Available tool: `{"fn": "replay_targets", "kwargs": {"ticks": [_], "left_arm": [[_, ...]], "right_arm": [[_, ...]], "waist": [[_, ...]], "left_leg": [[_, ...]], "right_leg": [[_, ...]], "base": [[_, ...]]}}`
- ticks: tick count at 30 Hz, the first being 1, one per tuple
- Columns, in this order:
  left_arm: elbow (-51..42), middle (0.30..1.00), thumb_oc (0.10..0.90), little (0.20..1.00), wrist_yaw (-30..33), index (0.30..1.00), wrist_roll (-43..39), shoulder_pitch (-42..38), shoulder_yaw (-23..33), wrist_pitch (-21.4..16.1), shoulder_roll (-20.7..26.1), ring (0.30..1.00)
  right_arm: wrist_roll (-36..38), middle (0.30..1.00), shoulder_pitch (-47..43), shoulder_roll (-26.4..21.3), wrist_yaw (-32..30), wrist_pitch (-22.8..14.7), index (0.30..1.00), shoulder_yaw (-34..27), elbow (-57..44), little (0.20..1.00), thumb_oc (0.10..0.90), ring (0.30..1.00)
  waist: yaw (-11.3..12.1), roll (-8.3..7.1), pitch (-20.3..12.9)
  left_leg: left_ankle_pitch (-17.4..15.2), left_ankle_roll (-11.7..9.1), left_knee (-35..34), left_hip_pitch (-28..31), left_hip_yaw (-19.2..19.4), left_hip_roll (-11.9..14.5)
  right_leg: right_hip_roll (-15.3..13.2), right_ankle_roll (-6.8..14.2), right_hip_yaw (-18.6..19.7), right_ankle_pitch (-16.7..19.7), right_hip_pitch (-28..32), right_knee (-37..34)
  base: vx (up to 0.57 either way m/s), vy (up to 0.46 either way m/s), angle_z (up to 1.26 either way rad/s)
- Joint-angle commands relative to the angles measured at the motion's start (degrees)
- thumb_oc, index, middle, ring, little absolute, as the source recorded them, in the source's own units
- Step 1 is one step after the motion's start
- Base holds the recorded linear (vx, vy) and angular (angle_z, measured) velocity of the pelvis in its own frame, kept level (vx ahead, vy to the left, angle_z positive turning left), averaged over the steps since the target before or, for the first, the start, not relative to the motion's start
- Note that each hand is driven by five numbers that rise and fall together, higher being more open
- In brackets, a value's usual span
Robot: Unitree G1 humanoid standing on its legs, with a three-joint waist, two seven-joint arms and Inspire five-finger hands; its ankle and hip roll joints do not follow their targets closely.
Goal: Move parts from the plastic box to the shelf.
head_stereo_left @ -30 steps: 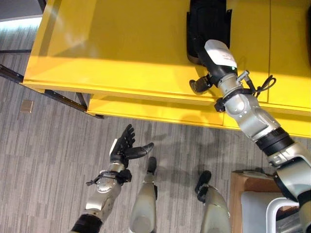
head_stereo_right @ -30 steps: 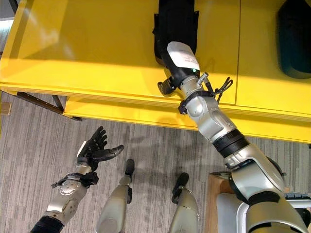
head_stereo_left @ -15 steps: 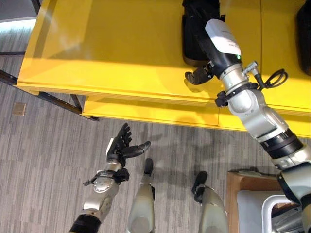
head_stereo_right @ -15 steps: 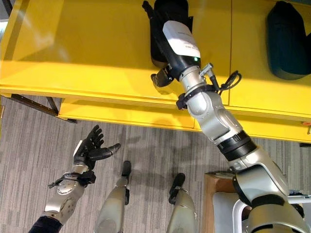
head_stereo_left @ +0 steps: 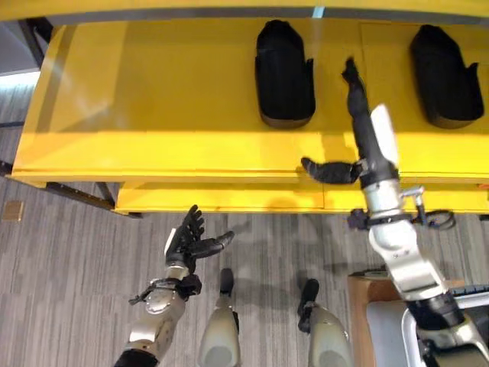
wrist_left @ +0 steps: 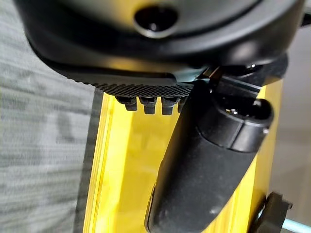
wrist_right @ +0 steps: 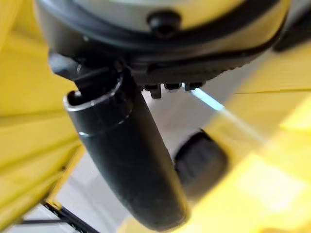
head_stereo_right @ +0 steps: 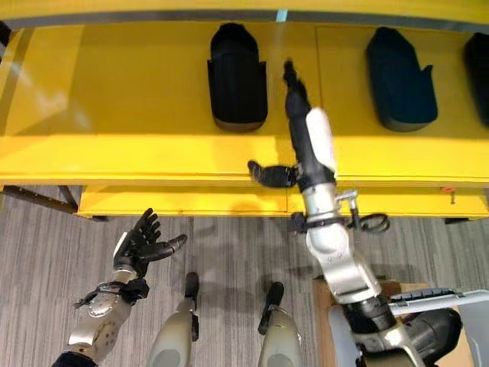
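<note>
A black moulded part [head_stereo_left: 284, 73] lies on the yellow shelf [head_stereo_left: 153, 99], and a second one [head_stereo_left: 445, 75] lies further right. A third dark part [head_stereo_right: 477, 69] shows at the shelf's far right. My right hand [head_stereo_left: 365, 130] reaches over the shelf between the first two parts, fingers straight, thumb [head_stereo_left: 328, 170] spread to the side, holding nothing and touching neither part. One blurred black part [wrist_right: 201, 165] lies past its thumb in the right wrist view. My left hand [head_stereo_left: 189, 241] hangs open and empty above the floor, in front of the shelf.
A lower yellow ledge [head_stereo_left: 229, 199] juts out under the shelf's front edge. A dark metal frame bar [head_stereo_left: 76, 195] runs under the shelf at the left. A pale plastic box [head_stereo_right: 428, 300] on a brown stand [head_stereo_left: 380, 284] sits at the lower right.
The camera has tilted up, showing more of the shelf. My right hand has come off the black part and moved to its right. The left hand stays open.
</note>
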Motion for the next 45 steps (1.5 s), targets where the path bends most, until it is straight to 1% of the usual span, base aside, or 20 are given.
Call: {"fn": "replay_targets", "kwargs": {"ticks": [1, 6, 7, 8, 10, 12, 16, 19, 20, 23, 27, 29, 31, 32, 37, 38, 40, 41, 42, 45], "left_arm": [[-2.84, 1.000, 0.900, 1.000, -0.70, 1.000, 2.45, 2.67, 0.20, -3.96, 1.52, 1.000], [-2.70, 1.000, 0.900, 1.000, -0.38, 1.000, 2.42, 3.81, 0.23, -5.05, 0.62, 1.000], [-2.92, 1.000, 0.900, 1.000, -0.24, 1.000, 2.87, 3.54, 0.10, -5.27, 0.47, 1.000], [-2.90, 1.000, 0.900, 1.000, -0.24, 1.000, 2.88, 3.54, 0.09, -5.29, 0.45, 1.000], [-3.06, 1.000, 0.900, 1.000, -0.35, 1.000, 3.23, 3.44, 0.21, -5.42, 0.34, 1.000], [-3.06, 1.000, 0.900, 1.000, -0.88, 1.000, 3.07, 3.65, 0.43, -5.78, 0.19, 1.000], [-2.38, 1.000, 0.900, 1.000, -1.27, 1.000, 3.10, 2.58, -0.13, -5.81, 0.04, 1.000], [-2.07, 1.000, 0.900, 1.000, -0.94, 1.000, 4.66, 2.08, -0.09, -5.61, 0.74, 1.000], [-2.55, 1.000, 0.900, 1.000, -0.72, 1.000, 5.25, 1.44, 0.03, -5.87, 1.37, 1.000], [-3.09, 1.000, 0.900, 1.000, -0.68, 1.000, 5.99, 0.99, 0.00, -6.02, 1.86, 1.000], [-3.74, 1.000, 0.900, 1.000, 0.39, 1.000, 6.51, -1.63, -0.19, -6.81, 1.82, 1.000], [-3.77, 1.000, 0.900, 1.000, 0.81, 1.000, 6.40, -2.29, 0.21, -7.06, 1.69, 1.000], [-4.69, 1.000, 0.900, 1.000, 1.10, 1.000, 5.85, -2.22, 1.09, -7.26, 1.55, 1.000], [-5.08, 1.000, 0.900, 1.000, 0.83, 1.000, 5.37, -1.68, 1.37, -7.25, 1.49, 1.000], [-7.04, 1.000, 0.900, 1.000, 0.52, 1.000, 4.09, 0.40, 2.70, -6.80, 1.98, 1.000], [-7.75, 1.000, 0.900, 1.000, 0.16, 1.000, 4.11, 1.30, 3.42, -6.77, 2.44, 1.000], [-7.64, 1.000, 0.900, 1.000, -0.22, 1.000, 3.93, 2.56, 4.51, -6.60, 2.29, 1.000], [-7.34, 1.000, 0.900, 1.000, -0.42, 1.000, 4.08, 2.83, 4.95, -6.42, 2.26, 1.000], [-7.51, 1.000, 0.900, 1.000, -0.73, 1.000, 3.08, 4.02, 5.82, -6.59, 1.85, 1.000], [-8.51, 1.000, 0.900, 1.000, -1.62, 1.000, 2.62, 5.38, 6.61, -6.41, 1.89, 1.000]], "right_arm": [[3.04, 1.000, -2.76, 0.05, -1.02, -8.71, 1.000, 1.04, -6.23, 1.000, 0.900, 1.000], [7.03, 1.000, 0.18, 0.64, 0.31, -10.88, 1.000, 2.91, -5.59, 1.000, 0.900, 1.000], [8.96, 1.000, 0.62, 0.88, 1.70, -10.92, 1.000, 4.21, -4.19, 1.000, 0.900, 1.000], [8.99, 1.000, 0.61, 0.86, 1.71, -10.95, 1.000, 4.22, -4.16, 1.000, 0.900, 1.000], [9.95, 1.000, 1.96, 0.36, 2.87, -11.25, 1.000, 4.43, -3.95, 1.000, 0.900, 1.000], [10.75, 1.000, 4.10, -0.16, 3.97, -11.22, 1.000, 3.43, -3.62, 1.000, 0.900, 1.000], [11.08, 1.000, 8.84, -0.19, 3.86, -11.02, 1.000, 0.60, -3.52, 1.000, 0.900, 1.000], [11.00, 1.000, 10.21, 1.15, 3.79, -10.66, 1.000, -0.37, -4.48, 1.000, 0.900, 1.000], [10.45, 1.000, 8.92, 1.88, 3.52, -10.50, 1.000, 0.24, -3.98, 1.000, 0.900, 1.000], [10.03, 1.000, 8.20, 2.59, 3.52, -10.17, 1.000, 0.69, -3.83, 1.000, 0.900, 1.000], [8.82, 1.000, 7.97, 3.88, 3.67, -9.45, 1.000, 1.72, -3.59, 1.000, 0.900, 1.000], [8.05, 1.000, 6.85, 4.07, 3.64, -9.12, 1.000, 2.39, -3.37, 1.000, 0.900, 1.000], [8.14, 1.000, 5.27, 4.40, 3.61, -9.01, 1.000, 3.57, -2.76, 1.000, 0.900, 1.000], [8.38, 1.000, 5.24, 4.41, 3.82, -9.02, 1.000, 3.64, -2.65, 1.000, 0.900, 1.000], [8.34, 1.000, 4.88, 5.10, 4.63, -8.78, 1.000, 3.97, -2.45, 1.000, 0.900, 1.000], [8.47, 1.000, 5.04, 5.28, 4.82, -8.79, 1.000, 4.14, -2.49, 1.000, 0.900, 1.000], [8.93, 1.000, 5.95, 5.56, 4.77, -9.01, 1.000, 3.64, -2.33, 1.000, 0.900, 1.000], [9.30, 1.000, 6.87, 5.48, 4.98, -9.06, 1.000, 3.29, -2.33, 1.000, 0.900, 1.000], [10.97, 1.000, 8.35, 5.02, 5.47, -9.36, 1.000, 2.85, -3.14, 1.000, 0.900, 1.000], [11.72, 1.000, 9.51, 4.62, 6.21, -9.63, 1.000, 2.79, -3.57, 1.000, 0.900, 1.000]], "waist": [[-0.59, -2.15, -10.76], [-1.09, -2.73, -12.54], [-0.72, -2.87, -13.10], [-0.77, -2.88, -13.09], [-0.66, -3.17, -13.64], [-1.25, -3.17, -14.28], [-2.60, -2.76, -14.96], [-3.19, -2.86, -15.79], [-3.02, -2.95, -15.44], [-3.21, -3.11, -15.05], [-4.37, -4.19, -14.19], [-3.69, -4.02, -13.54], [-1.76, -2.53, -12.43], [-1.39, -2.34, -12.49], [0.02, -2.56, -13.15], [0.79, -3.06, -13.96], [1.09, -4.06, -15.04], [0.84, -4.25, -15.55], [-0.26, -4.24, -16.29], [-1.40, -3.45, -16.95]], "left_leg": [[-1.68, -1.21, 0.37, 4.14, 1.07, 5.25], [-4.00, -0.59, 1.87, 5.51, -3.68, 3.87], [-4.71, -0.48, 2.10, 5.91, -8.27, 1.63], [-4.76, -0.45, 2.18, 5.87, -8.32, 1.58], [-6.74, 0.06, 2.81, 5.72, -13.71, -1.76], [-8.40, 1.02, 3.73, 5.62, -15.34, -3.92], [-9.32, 1.78, 5.20, 5.12, -12.33, -4.80], [-10.86, 3.79, 5.15, 6.44, -9.30, -7.14], [-11.49, 4.99, 4.59, 7.42, -6.02, -8.24], [-11.98, 5.69, 3.94, 8.47, -3.37, -9.19], [-12.36, 7.43, 1.49, 10.08, 2.15, -10.90], [-12.44, 7.77, 1.42, 10.23, 4.39, -10.25], [-12.03, 7.93, 1.63, 10.59, 8.74, -7.95], [-11.67, 7.96, 1.60, 10.42, 9.88, -7.43], [-10.15, 8.27, 0.88, 9.50, 13.49, -6.25], [-11.12, 7.26, 0.89, 9.94, 14.06, -5.76], [-10.83, 5.89, 1.24, 10.02, 15.54, -4.46], [-10.39, 5.26, 1.49, 9.90, 15.76, -3.55], [-7.72, 3.65, 1.27, 10.41, 17.62, -0.25], [-7.07, 1.76, 0.34, 12.22, 17.97, 2.45]], "right_leg": [[0.60, 1.61, 5.80, -0.45, 2.55, -2.06], [2.80, 1.16, 10.06, -0.34, 2.66, -3.02], [3.41, 1.02, 11.82, -0.04, 2.71, -3.65], [3.36, 1.05, 11.78, -0.07, 2.76, -3.66], [3.35, 1.02, 13.01, 0.30, 3.18, -4.33], [2.84, 1.33, 13.59, 0.60, 3.87, -4.59], [0.46, 2.32, 12.72, 0.63, 5.45, -4.50], [-2.23, 4.00, 13.61, 3.57, 5.94, -5.19], [-3.94, 5.38, 14.44, 7.45, 4.55, -5.12], [-5.49, 6.52, 14.70, 10.89, 4.11, -6.14], [-7.21, 8.57, 16.40, 19.06, 1.44, -10.63], [-7.72, 8.26, 12.08, 18.52, 0.25, -9.88], [-11.38, 6.78, -1.92, 13.23, 3.06, -6.18], [-11.96, 6.16, -3.49, 12.05, 4.33, -5.05], [-11.30, 5.43, -2.27, 9.27, 5.70, 1.20], [-10.67, 6.79, -2.99, 9.32, 8.54, -2.65], [-8.77, 7.17, -4.34, 8.19, 9.81, -6.77], [-7.62, 6.87, -3.73, 7.16, 10.18, -8.17], [-4.32, 4.82, -2.66, 5.80, 10.39, -10.74], [-1.38, 4.23, -0.79, 2.84, 10.90, -11.00]], "base": [[0.02, -0.042, -0.36], [0.03, -0.011, -0.61], [0.05, 0.049, -0.12], [0.03, 0.058, -0.26], [0.04, 0.057, -0.56], [0.06, 0.112, -0.48], [0.06, 0.191, 0.14], [0.08, 0.299, 0.11], [0.03, 0.346, -0.23], [0.01, 0.239, -0.69], [-0.04, 0.199, -0.79], [-0.10, 0.083, -0.77], [-0.17, 0.099, -1.67], [-0.18, 0.050, -1.56], [-0.08, -0.055, -0.73], [0.02, -0.250, -0.59], [0.04, -0.296, -0.92], [0.00, -0.490, -1.16], [0.00, -0.456, -0.70], [0.09, -0.326, -0.62]]}}
